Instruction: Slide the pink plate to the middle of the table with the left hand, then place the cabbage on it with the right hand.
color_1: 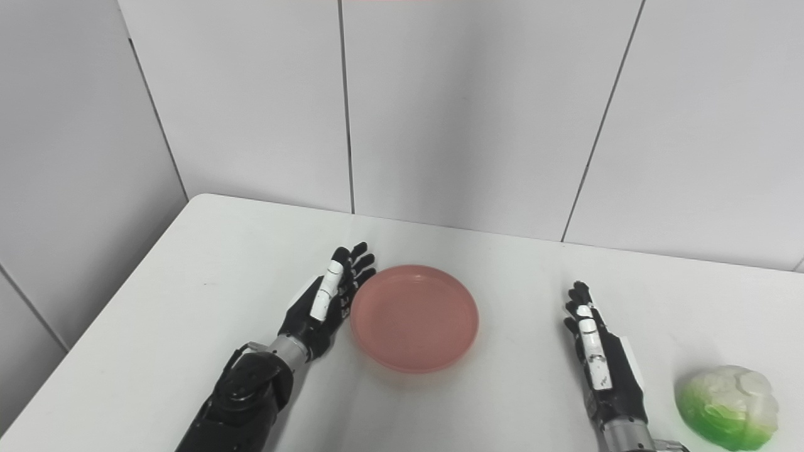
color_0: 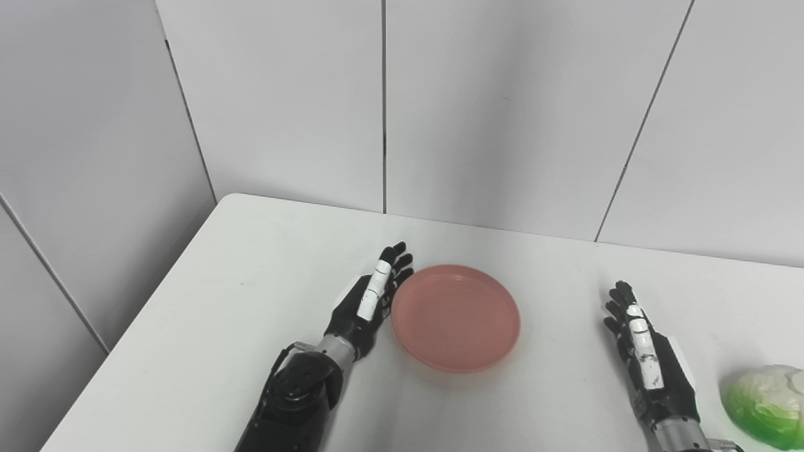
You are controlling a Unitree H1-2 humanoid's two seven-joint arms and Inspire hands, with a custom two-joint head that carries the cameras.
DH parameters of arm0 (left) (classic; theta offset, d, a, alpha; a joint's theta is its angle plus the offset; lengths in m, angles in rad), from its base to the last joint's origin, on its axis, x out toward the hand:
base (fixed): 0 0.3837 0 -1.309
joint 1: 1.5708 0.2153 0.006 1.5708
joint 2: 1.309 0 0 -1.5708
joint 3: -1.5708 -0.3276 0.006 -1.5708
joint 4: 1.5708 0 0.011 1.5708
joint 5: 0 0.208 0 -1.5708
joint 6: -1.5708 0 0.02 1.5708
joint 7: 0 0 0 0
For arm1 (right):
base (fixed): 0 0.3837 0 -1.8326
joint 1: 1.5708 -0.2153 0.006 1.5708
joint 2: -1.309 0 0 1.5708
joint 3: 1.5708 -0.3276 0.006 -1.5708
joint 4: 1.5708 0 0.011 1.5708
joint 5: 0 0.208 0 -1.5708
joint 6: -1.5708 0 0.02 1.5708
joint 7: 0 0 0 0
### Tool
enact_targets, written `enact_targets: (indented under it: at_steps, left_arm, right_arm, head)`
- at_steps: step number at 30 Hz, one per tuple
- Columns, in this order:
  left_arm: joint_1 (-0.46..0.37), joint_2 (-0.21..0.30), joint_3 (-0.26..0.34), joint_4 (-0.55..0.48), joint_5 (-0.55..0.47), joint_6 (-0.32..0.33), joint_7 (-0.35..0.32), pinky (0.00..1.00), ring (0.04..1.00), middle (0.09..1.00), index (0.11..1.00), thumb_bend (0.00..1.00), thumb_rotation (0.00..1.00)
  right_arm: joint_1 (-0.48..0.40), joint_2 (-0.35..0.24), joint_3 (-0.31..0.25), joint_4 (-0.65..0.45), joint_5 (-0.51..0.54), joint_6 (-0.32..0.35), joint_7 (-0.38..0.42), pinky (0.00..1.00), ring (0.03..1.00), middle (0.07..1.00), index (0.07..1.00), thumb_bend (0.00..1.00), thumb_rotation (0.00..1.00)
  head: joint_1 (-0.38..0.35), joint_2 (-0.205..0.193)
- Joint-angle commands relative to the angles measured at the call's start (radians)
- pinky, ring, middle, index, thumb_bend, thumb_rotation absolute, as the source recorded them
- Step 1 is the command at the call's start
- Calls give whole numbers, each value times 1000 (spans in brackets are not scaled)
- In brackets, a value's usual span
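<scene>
A round pink plate [color_0: 456, 317] lies flat near the middle of the white table [color_0: 239, 301]. My left hand [color_0: 370, 298] is open with its fingers straight, edge-on against the plate's left rim. My right hand [color_0: 647, 355] is open too, fingers pointing away from me, well to the right of the plate and touching nothing. A green and white cabbage [color_0: 766, 405] rests on the table at the near right, just right of my right hand. The same cabbage [color_1: 728, 407] shows whole in the right eye view.
White wall panels [color_0: 502, 113] stand right behind the table's far edge. The table's left edge [color_0: 163, 289] runs diagonally toward me. Bare tabletop lies between the plate and my right hand.
</scene>
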State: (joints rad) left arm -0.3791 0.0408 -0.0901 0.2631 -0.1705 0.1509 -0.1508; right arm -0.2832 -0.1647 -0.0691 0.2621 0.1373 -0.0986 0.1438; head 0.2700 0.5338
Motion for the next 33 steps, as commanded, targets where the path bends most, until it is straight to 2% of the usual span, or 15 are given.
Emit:
enact_targets:
  at_steps: [1,13,23,32,33]
  left_arm:
    - [6,-33,-30,4,6,7,-37,1000,989,1000,1000,822,1000]
    - [30,-42,-47,-23,18,-7,-37,1000,985,999,1000,814,1000]
    - [28,-28,-23,-13,11,7,-46,1000,1000,1000,1000,833,1000]
    - [29,-21,4,39,13,-25,-55,1000,1000,1000,1000,829,1000]
    - [29,-20,6,43,14,-29,-56,1000,1000,1000,1000,834,1000]
  right_arm:
    - [2,5,3,-5,-5,-5,0,962,964,969,967,211,1000]
    - [-1,20,2,-10,8,11,-6,948,952,955,955,203,1000]
    - [5,22,12,-20,-7,21,-13,954,954,958,953,230,1000]
    - [-16,12,33,-9,-88,-18,-44,928,950,959,960,260,1000]
    - [-17,11,36,-13,-106,-21,-55,913,936,944,943,312,1000]
  head:
    - [-6,2]
    - [-39,7]
    - [-88,11]
    - [-168,-1]
    - [-168,-1]
